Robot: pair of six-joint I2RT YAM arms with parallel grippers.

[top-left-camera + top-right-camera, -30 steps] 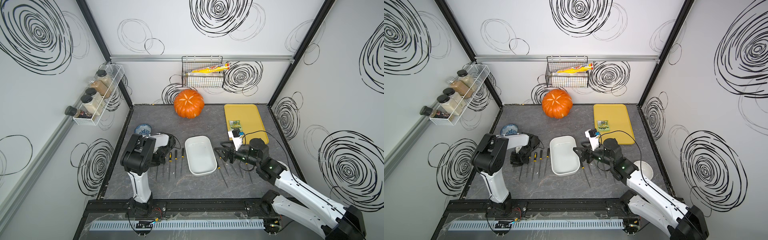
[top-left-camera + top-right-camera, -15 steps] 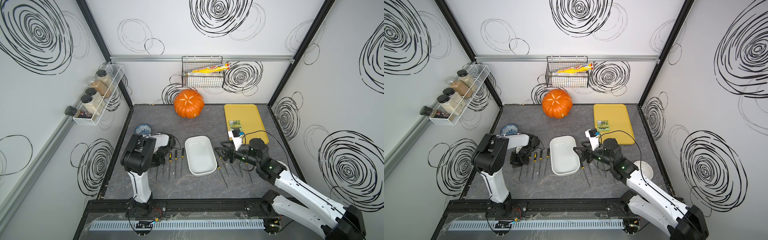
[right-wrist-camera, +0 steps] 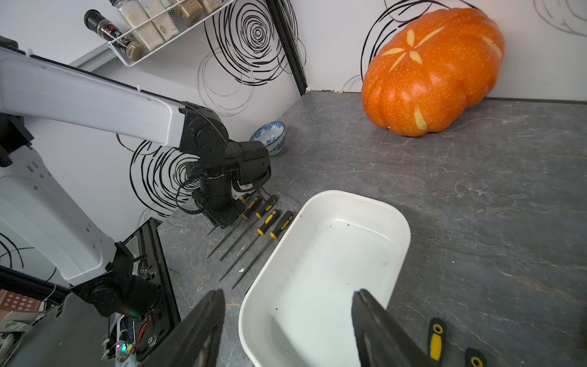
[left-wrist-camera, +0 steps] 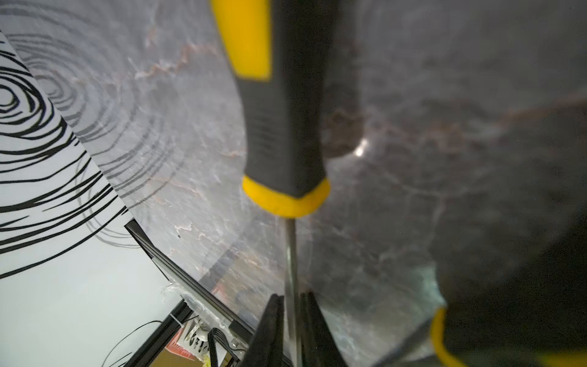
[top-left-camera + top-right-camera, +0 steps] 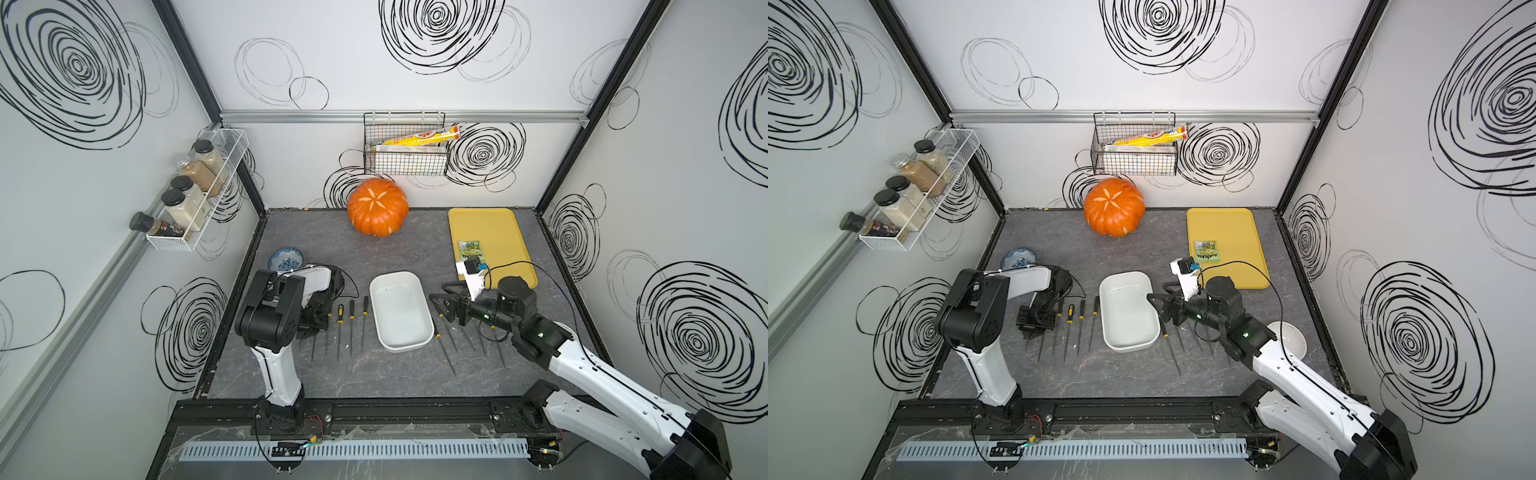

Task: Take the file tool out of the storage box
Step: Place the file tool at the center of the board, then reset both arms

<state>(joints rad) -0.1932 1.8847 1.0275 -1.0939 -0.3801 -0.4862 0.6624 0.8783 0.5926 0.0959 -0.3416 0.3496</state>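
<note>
Top views: storage box (image 5: 401, 309) sits mid surface (image 5: 374, 374), empty, with files (image 5: 352, 324) in rows on either side. Left tool (image 5: 1034, 326) is mostly hidden under its wrist.
Left wrist: file tool (image 4: 282, 127) blurred, handle cut off. Its shaft lies between narrow fingertips (image 4: 270, 321); can't tell if they grip it.
Right wrist: right tool (image 3: 289, 297) wide, empty, well above the box.

Lab test booth dressed as kitchen, swirl-printed panel walls (image 5: 332, 50), spice rack (image 5: 195, 199), pumpkin (image 5: 377, 207), grey countertop (image 5: 374, 374)
</note>
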